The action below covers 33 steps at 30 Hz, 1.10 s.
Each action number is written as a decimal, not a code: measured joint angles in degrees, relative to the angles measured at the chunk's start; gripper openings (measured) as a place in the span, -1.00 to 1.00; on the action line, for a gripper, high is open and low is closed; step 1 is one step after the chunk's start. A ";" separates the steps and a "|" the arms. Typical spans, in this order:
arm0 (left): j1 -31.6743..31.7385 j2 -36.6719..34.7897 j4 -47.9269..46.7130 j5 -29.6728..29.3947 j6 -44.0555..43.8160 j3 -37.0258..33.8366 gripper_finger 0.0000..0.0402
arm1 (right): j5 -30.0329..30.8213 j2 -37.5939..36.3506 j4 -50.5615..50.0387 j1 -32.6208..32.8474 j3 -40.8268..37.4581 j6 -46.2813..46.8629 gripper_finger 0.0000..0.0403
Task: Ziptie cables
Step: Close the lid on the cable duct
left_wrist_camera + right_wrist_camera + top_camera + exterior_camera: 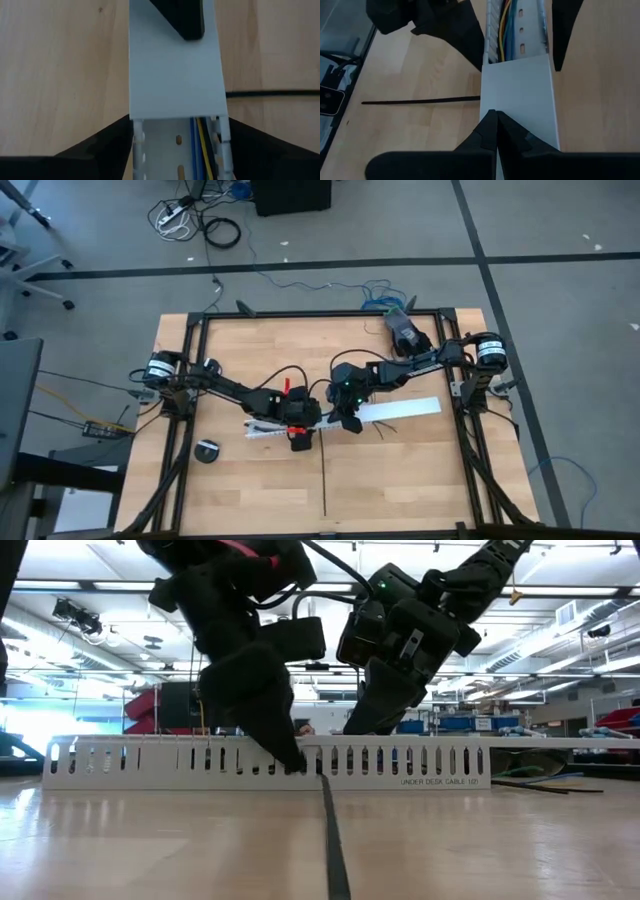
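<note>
- Tabletop (400, 490): wooden, framed in black rail; the work sits near its middle, well clear of every edge.
- White slotted channel (400, 409): lies across the middle, part covered by a flat lid, with the cables (199, 145) showing inside its open end.
- Left hand (300, 430): down at the channel's open end, fingers spread wide, one on each side of the channel walls, gripping nothing that I can see.
- Right hand (349, 418): pressed shut, tips resting on the lid further along.
- Ziptie (324, 470): flat on the wood, running from the channel toward the near edge; untouched.
- Judgement: still the set-up step, with the channel steadied and nothing tied. The next move calls for a fine pinch on that thin strip.
</note>
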 joint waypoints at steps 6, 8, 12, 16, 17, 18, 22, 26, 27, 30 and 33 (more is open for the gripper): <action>-0.71 0.00 -1.02 1.01 2.96 0.00 0.37 | -0.02 -0.05 -0.95 -0.47 0.04 -0.11 -1.00; -0.72 0.00 -2.01 1.13 3.08 0.00 0.37 | -0.04 -0.07 -1.26 -0.55 0.04 -0.24 -1.00; -0.73 0.00 -3.45 1.49 3.10 0.00 0.37 | -0.03 -0.07 -1.60 -0.55 0.04 -0.35 -1.00; -0.77 0.00 -4.75 1.54 2.28 0.00 0.37 | -0.02 -0.07 -1.84 -0.55 0.04 -0.54 -1.00; -0.77 0.00 -4.99 1.54 1.86 0.00 0.37 | -0.02 -0.07 -1.83 -0.55 0.02 -0.65 -1.00; -0.77 0.00 -5.12 1.52 1.81 0.00 0.37 | -0.02 -0.07 -1.72 -0.57 0.00 -0.77 -1.00; -0.77 0.00 -4.60 1.35 1.76 -0.02 0.34 | -0.42 -0.09 -0.73 -0.57 -0.10 -0.81 -1.00; -0.77 0.00 -4.25 1.21 1.74 -0.02 0.31 | -2.05 -0.35 1.52 -0.63 -0.27 -0.84 -1.00; -0.77 0.00 -4.33 1.01 1.74 -0.02 0.31 | -2.02 -0.55 2.12 -0.61 -0.29 -0.86 -1.00; -0.77 0.00 -4.11 0.82 1.74 -0.02 0.30 | -1.94 -1.47 3.18 -0.48 -0.33 -0.72 -1.00; -0.77 0.00 -4.07 0.67 1.74 -0.02 0.30 | -1.36 -2.04 3.39 -0.40 -0.35 -0.57 -1.00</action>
